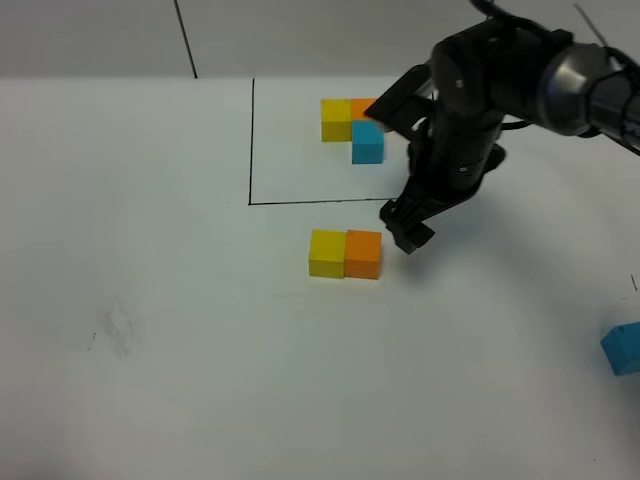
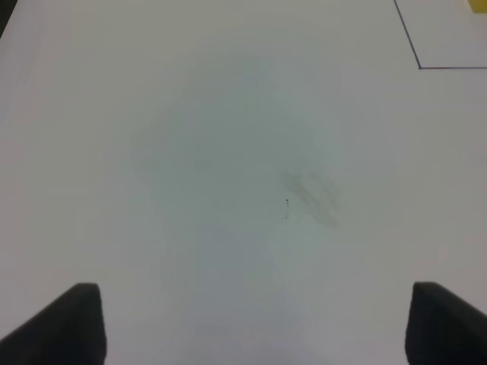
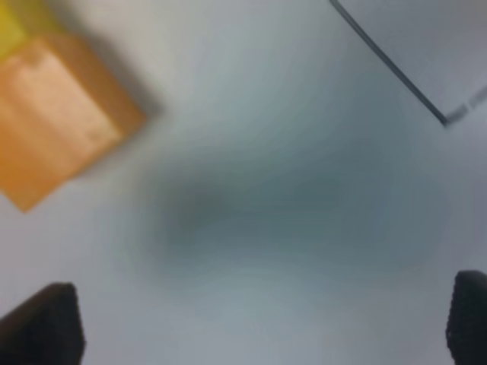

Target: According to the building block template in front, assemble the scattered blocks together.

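Block: light blue cube (image 1: pixel 622 348) | likely light, rigid, matte | pinch opposite flat faces | right gripper (image 3: pixel 255 325) wide, empty | left gripper (image 2: pixel 255 323) wide, empty

Wide-spread left pincer (image 2: pixel 259 323) above white table (image 2: pixel 152 152) with faint grey smudge (image 2: pixel 312 194)

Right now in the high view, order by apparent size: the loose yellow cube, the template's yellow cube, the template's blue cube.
Largest: loose yellow cube, though nearer the camera.
Then template's yellow cube and template's blue cube: alike, not ranked.
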Robot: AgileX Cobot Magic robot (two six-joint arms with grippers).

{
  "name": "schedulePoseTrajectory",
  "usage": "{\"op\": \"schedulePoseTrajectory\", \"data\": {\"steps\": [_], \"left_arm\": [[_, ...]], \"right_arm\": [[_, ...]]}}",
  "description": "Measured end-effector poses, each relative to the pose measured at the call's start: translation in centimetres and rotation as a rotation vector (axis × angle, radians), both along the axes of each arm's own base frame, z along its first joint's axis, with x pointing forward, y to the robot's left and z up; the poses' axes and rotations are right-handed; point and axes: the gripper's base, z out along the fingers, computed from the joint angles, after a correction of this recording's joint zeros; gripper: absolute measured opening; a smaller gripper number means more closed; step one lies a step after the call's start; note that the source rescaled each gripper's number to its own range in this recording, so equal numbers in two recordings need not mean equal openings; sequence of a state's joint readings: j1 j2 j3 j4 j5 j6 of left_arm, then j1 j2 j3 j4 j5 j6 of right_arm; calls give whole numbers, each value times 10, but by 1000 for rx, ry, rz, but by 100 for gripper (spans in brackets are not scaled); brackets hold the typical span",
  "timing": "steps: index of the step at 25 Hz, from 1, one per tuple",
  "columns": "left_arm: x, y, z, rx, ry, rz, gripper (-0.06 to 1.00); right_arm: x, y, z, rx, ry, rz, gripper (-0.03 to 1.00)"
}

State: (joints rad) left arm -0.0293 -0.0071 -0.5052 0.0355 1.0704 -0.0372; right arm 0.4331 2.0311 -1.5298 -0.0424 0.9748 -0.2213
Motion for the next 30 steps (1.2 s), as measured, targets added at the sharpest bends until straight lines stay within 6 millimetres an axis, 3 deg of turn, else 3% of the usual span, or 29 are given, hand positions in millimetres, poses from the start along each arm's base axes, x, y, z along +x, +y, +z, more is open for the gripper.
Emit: {"op": "schedulePoseTrajectory", "data": {"steps": [3,9,16,21,30], "left_arm": [[0,0,0,0,0,0,68],[0,0,0,0,0,0,68],[0,0,0,0,0,0,68],[0,0,0,0,0,0,68],[0,0,0,0,0,0,68]], "right_arm": [[-11,-32,9,-5,-9,-198,90],[-49,-89,29,-10,-42,-430,88],[-87,-149,30,7,-70,-683,84],[-111,-171,12,-6,-33,-726,82],[-132,-170,-20,21,-12,-670,80]]}}
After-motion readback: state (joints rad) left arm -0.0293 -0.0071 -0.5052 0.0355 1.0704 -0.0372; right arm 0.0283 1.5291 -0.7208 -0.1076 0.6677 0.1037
